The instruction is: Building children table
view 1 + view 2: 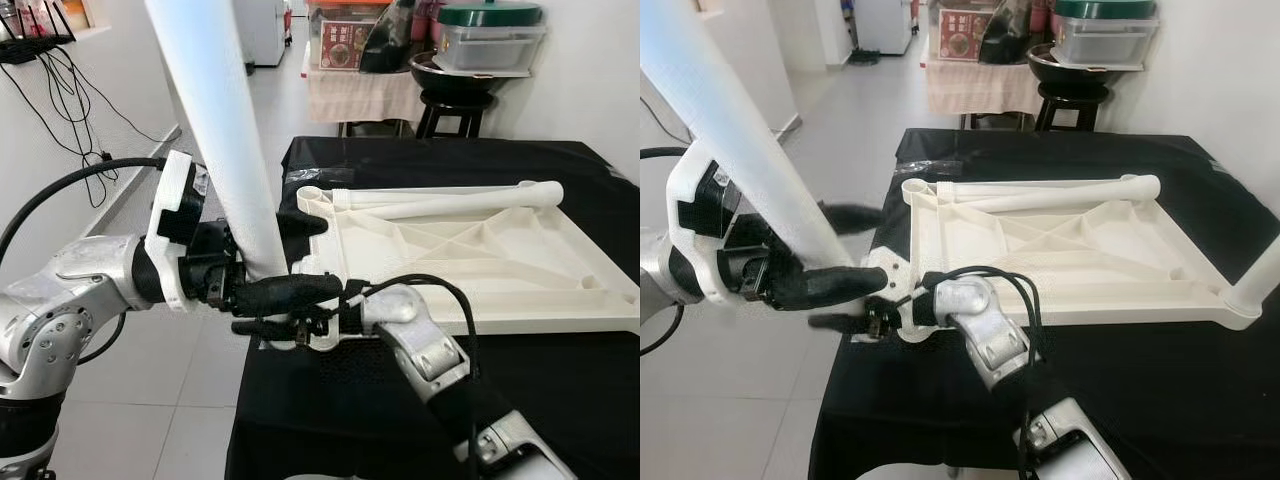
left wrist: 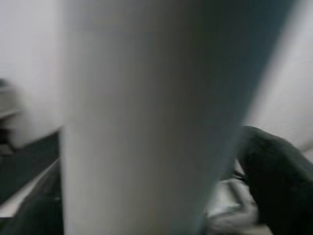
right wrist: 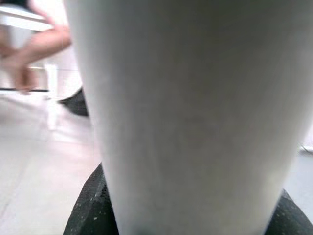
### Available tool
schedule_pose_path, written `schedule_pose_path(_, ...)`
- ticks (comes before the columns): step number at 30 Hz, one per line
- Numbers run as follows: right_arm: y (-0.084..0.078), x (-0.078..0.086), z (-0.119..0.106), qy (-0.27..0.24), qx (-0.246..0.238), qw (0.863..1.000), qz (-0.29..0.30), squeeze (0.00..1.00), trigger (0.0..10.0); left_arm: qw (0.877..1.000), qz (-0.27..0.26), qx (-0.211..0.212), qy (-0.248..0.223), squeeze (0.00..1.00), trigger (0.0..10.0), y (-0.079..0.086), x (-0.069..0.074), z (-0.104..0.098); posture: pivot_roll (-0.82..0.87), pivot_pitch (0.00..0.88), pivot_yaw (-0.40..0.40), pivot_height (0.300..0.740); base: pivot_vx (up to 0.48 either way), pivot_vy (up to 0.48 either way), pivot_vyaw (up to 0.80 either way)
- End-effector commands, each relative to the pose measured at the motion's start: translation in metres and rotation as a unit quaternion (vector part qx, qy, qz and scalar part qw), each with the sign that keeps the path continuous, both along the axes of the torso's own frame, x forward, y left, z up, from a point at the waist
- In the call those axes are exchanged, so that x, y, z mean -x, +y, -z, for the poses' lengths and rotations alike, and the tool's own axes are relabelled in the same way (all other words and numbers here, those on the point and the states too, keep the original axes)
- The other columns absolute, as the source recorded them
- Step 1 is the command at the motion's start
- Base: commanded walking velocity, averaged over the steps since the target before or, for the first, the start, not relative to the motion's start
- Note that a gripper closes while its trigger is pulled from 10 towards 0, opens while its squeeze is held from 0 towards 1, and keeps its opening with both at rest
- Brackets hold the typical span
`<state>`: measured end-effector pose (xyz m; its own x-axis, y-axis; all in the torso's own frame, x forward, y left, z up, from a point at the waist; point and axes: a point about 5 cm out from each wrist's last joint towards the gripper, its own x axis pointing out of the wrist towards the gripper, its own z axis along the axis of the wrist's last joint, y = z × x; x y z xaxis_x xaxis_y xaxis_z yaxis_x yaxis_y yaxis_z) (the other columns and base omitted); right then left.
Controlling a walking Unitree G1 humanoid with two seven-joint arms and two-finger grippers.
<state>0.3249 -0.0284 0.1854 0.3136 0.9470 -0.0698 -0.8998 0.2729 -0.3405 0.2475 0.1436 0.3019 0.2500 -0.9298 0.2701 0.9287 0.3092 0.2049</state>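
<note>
White leg (image 1: 215, 120), long, smooth tube, stands tilted at near-left corner of upturned cream tabletop (image 1: 470, 265) on black-clothed table (image 1: 560, 400). Left gripper (image 1: 285, 290) clamps leg higher up; right gripper (image 1: 275, 328) clamps it lower down.

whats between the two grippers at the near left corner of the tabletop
The upright white table leg: the left gripper and right gripper hold it, left above right, by the upturned tabletop, seen in the left eye view.

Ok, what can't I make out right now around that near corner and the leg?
- Leg's foot in the tabletop's corner socket: head views, hidden behind both claws.
- Leg's top end: cut off by the frame edge.
- Left wrist view: blurred, leg close up.
</note>
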Motion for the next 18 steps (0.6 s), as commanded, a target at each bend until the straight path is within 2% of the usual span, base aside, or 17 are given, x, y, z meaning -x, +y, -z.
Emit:
schedule_pose_path(1,-0.013,-0.01,0.002,0.019,-0.015,0.998,0.054,0.0,0.0,1.0,-0.003,-0.003,-0.002,1.0,10.0,0.001,0.003,0.002,0.03,0.0,-0.007,0.74,0.0,0.0,0.0)
schedule_pose_path(2,-0.019,-0.015,0.0,0.023,-0.022,0.997,0.072,0.0,0.0,0.998,-0.065,0.013,-0.002,1.0,10.0,0.015,-0.003,0.001,0.04,0.0,-0.006,0.74,0.0,0.0,0.0)
schedule_pose_path(3,-0.019,-0.015,0.0,0.023,-0.022,0.997,0.072,0.0,0.0,0.998,-0.065,0.013,-0.002,1.0,10.0,0.015,-0.003,0.001,0.04,0.0,-0.006,0.74,0.0,0.0,0.0)
schedule_pose_path(4,-0.027,-0.022,-0.003,0.026,-0.026,0.995,0.092,0.0,0.0,0.99,-0.14,0.029,0.009,1.0,10.0,0.034,-0.005,0.005,0.05,0.019,-0.007,0.74,0.0,0.0,0.0)
schedule_pose_path(6,-0.042,-0.031,-0.008,0.031,-0.032,0.992,0.119,0.0,0.0,0.97,-0.24,0.037,0.029,1.0,10.0,0.061,0.001,0.018,0.06,0.055,-0.009,0.74,0.0,0.0,0.0)
schedule_pose_path(7,-0.047,-0.034,-0.01,0.031,-0.035,0.991,0.125,0.0,0.0,0.964,-0.261,0.034,0.042,1.0,10.0,0.065,0.008,0.027,0.06,0.067,-0.011,0.74,0.0,0.0,0.0)
schedule_pose_path(8,-0.05,-0.037,-0.013,0.036,-0.046,0.991,0.125,0.0,0.0,0.962,-0.269,0.016,0.053,1.0,10.0,0.059,0.016,0.039,0.07,0.087,-0.014,0.74,0.0,0.0,0.0)
schedule_pose_path(10,-0.05,-0.037,-0.013,0.036,-0.046,0.991,0.125,0.0,0.0,0.962,-0.269,0.016,0.053,1.0,10.0,0.059,0.016,0.039,0.07,0.087,-0.014,0.74,0.0,0.0,0.0)
schedule_pose_path(11,-0.052,-0.037,-0.016,0.039,-0.056,0.992,0.11,0.0,0.0,0.963,-0.263,-0.009,0.065,0.79,10.0,0.048,0.027,0.053,0.08,0.118,-0.016,0.74,0.0,0.0,0.0)
schedule_pose_path(12,-0.052,-0.037,-0.016,0.039,-0.056,0.992,0.11,0.0,0.0,0.963,-0.263,-0.009,0.065,0.79,10.0,0.048,0.027,0.053,0.08,0.118,-0.016,0.74,0.0,0.0,0.0)
schedule_pose_path(13,-0.053,-0.038,-0.022,0.043,-0.073,0.992,0.094,0.0,0.0,0.963,-0.255,-0.034,0.079,0.0,10.0,0.034,0.04,0.068,0.08,0.138,-0.015,0.74,0.0,0.0,0.0)
schedule_pose_path(14,-0.054,-0.039,-0.025,0.044,-0.083,0.992,0.084,0.0,0.0,0.963,-0.249,-0.048,0.088,0.0,10.0,0.025,0.049,0.077,0.08,0.145,-0.015,0.74,0.0,0.0,0.0)
schedule_pose_path(16,-0.054,-0.039,-0.025,0.044,-0.083,0.992,0.084,0.0,0.0,0.963,-0.249,-0.048,0.088,0.0,10.0,0.025,0.049,0.077,0.08,0.145,-0.015,0.74,0.0,0.0,0.0)
schedule_pose_path(17,-0.054,-0.038,-0.03,0.048,-0.093,0.993,0.063,0.0,0.5,0.965,-0.234,-0.049,0.105,0.0,10.0,0.013,0.06,0.084,0.08,0.169,-0.012,0.74,0.0,0.0,0.0)
schedule_pose_path(18,-0.053,-0.036,-0.036,0.053,-0.104,0.993,0.032,0.0,9.1,0.966,-0.223,-0.064,0.115,0.0,10.0,0.005,0.07,0.091,0.08,0.196,-0.014,0.74,0.0,0.0,0.0)
